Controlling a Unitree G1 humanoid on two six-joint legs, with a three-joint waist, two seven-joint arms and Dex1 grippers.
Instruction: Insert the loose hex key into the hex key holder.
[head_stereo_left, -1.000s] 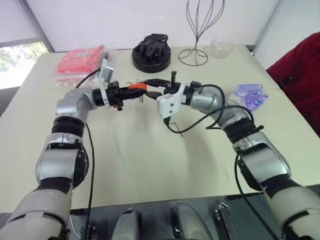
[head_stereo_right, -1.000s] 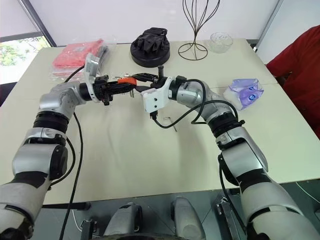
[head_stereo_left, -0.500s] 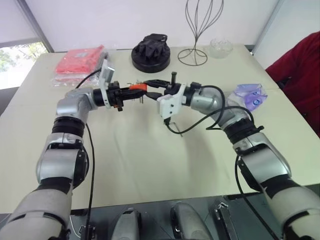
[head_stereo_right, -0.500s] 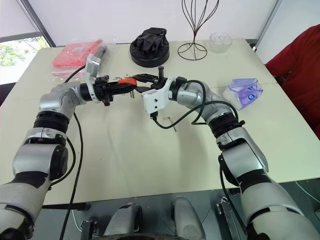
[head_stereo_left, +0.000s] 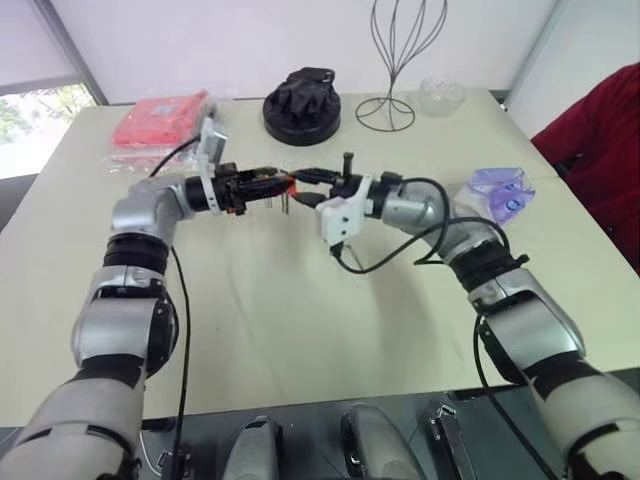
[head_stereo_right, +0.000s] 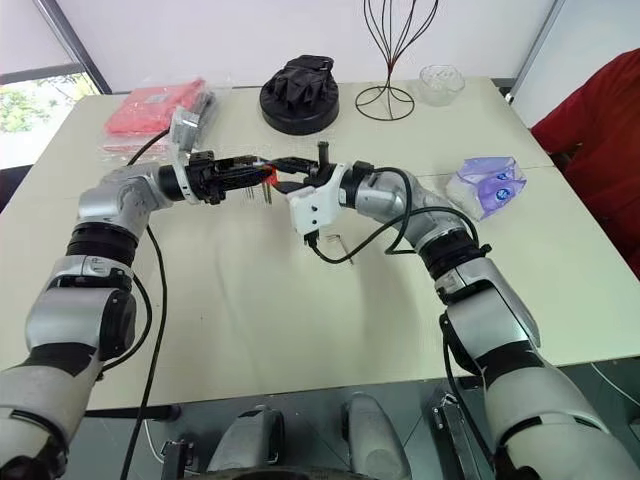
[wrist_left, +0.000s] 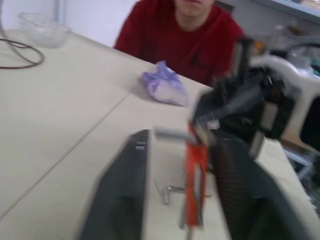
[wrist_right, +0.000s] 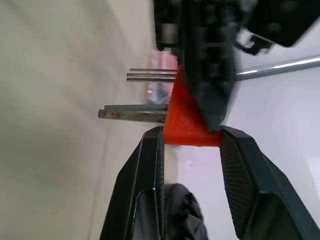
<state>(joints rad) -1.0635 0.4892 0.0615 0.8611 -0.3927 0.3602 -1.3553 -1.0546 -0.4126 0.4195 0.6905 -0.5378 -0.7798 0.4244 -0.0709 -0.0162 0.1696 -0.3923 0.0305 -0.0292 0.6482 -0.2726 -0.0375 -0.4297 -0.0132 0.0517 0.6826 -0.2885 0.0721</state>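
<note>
Holder: hex key holder (wrist_right: 191, 120) pinched by right fingers (wrist_right: 150, 165); left fingers (wrist_left: 125, 195) spread.
Left: loose hex key (wrist_left: 172, 190) on bench (head_stereo_left: 300, 330), uninserted.

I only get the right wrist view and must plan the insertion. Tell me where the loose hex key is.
Observer: The loose hex key lies on the table beneath the two arms, in neither end effector.
Operator: Report the left end effector's fingers.
Observer: The left end effector is open, with the hex key holder between its fingers and a clear gap on one side.
Operator: Say who else is at the table.
Observer: A person in a red top is at the table's edge on the robot's right, just past a purple packet.
</note>
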